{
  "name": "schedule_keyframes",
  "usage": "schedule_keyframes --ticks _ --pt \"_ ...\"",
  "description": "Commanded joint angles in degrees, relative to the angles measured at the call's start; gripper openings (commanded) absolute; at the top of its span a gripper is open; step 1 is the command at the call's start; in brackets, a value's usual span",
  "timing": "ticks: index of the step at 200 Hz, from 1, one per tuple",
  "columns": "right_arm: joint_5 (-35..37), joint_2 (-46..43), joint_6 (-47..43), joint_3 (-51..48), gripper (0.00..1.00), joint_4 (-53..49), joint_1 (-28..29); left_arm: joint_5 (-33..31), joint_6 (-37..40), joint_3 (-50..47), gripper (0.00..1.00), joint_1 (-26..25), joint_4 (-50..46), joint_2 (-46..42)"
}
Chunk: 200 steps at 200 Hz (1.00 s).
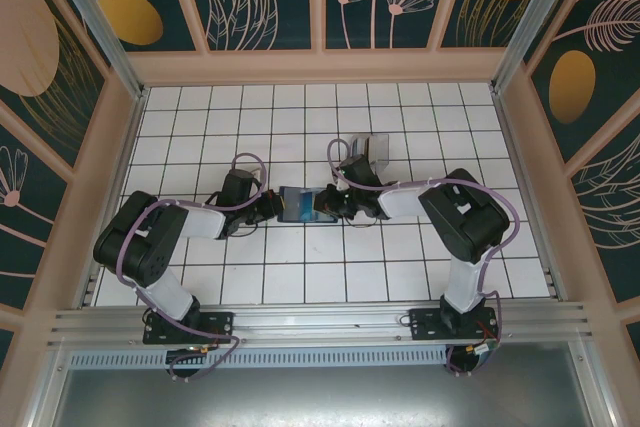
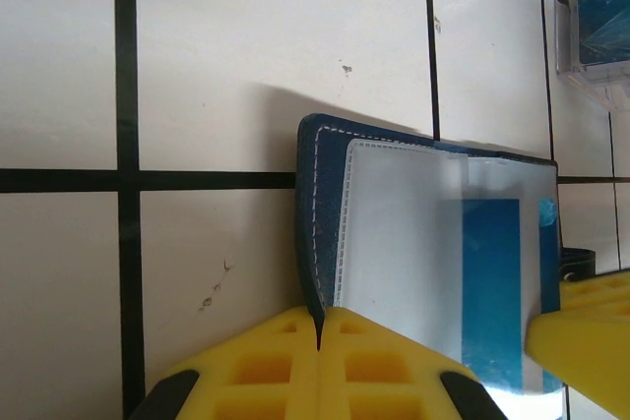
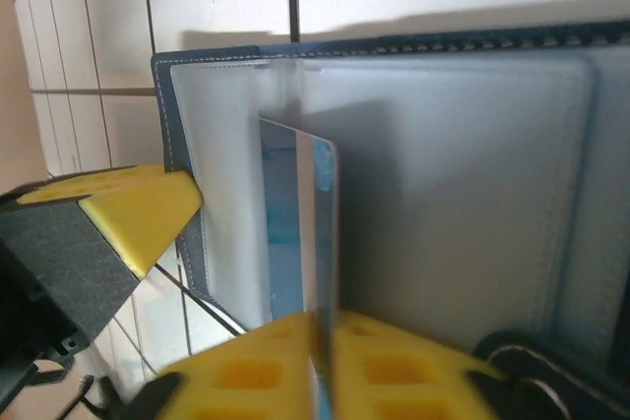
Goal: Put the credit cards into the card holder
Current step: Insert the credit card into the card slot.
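The card holder (image 1: 297,204) lies open on the white tiles between my two grippers. In the left wrist view its navy stitched edge (image 2: 313,213) and a clear inner sleeve (image 2: 394,243) show. My left gripper (image 2: 321,327) is shut on that navy edge. My right gripper (image 3: 325,327) is shut on a credit card (image 3: 320,233), silvery with a blue stripe, held edge-on with its far end at the sleeve of the card holder (image 3: 463,184). The same credit card (image 2: 490,282) lies across the sleeve in the left wrist view. How deep it sits in the pocket I cannot tell.
More cards in a grey and clear stack (image 1: 368,152) sit a tile behind the right gripper; its clear corner (image 2: 596,17) shows at the top right of the left wrist view. Wooden walls (image 1: 130,137) ring the tiled floor. A metal rail (image 1: 320,322) runs along the near edge.
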Motion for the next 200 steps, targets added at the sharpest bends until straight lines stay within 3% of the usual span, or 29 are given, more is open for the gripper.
schedule_keyframes --ticks 1,71,200 --pt "-1.2 0.3 0.4 -1.2 0.0 0.0 0.5 -5.3 0.6 -2.4 0.04 0.1 -8.4 3.2" --pt "-3.1 -0.1 6.5 -7.7 0.0 15.3 -1.4 -6.9 1.3 -3.3 0.03 0.1 -9.6 2.7" --pt "-5.5 5.4 5.2 -8.6 0.0 26.1 -2.6 -6.5 0.7 -4.2 0.02 0.1 -8.4 0.8"
